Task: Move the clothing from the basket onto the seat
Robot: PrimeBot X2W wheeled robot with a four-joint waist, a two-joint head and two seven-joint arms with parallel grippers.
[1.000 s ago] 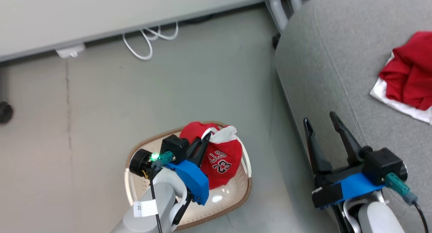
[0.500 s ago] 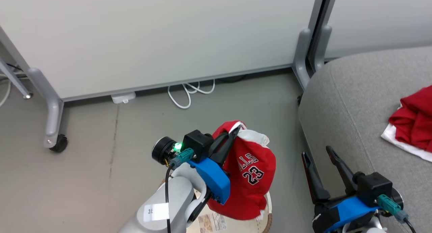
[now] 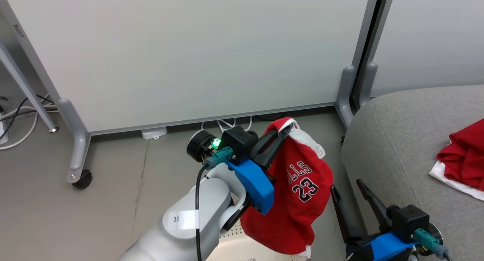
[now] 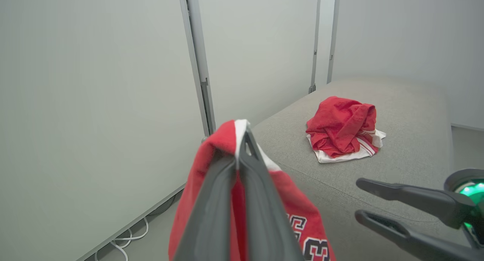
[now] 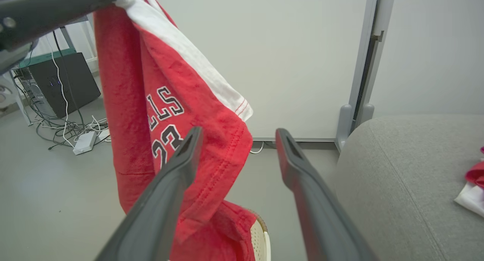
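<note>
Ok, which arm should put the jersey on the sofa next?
Left, probably. The left gripper is shut on the jersey, which hangs over the basket beside the sofa. The right gripper is open and holds nothing.

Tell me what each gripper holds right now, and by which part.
The left gripper is shut on the red jersey, pinching a bunched fold at its top beside the white trim. The right gripper is open, holding nothing.

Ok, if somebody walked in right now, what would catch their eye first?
The red number 23 jersey dangling from the shut left gripper, mid-frame beside the grey sofa. Then the second red garment crumpled on the sofa at right, and the open, empty right gripper at lower right.
</note>
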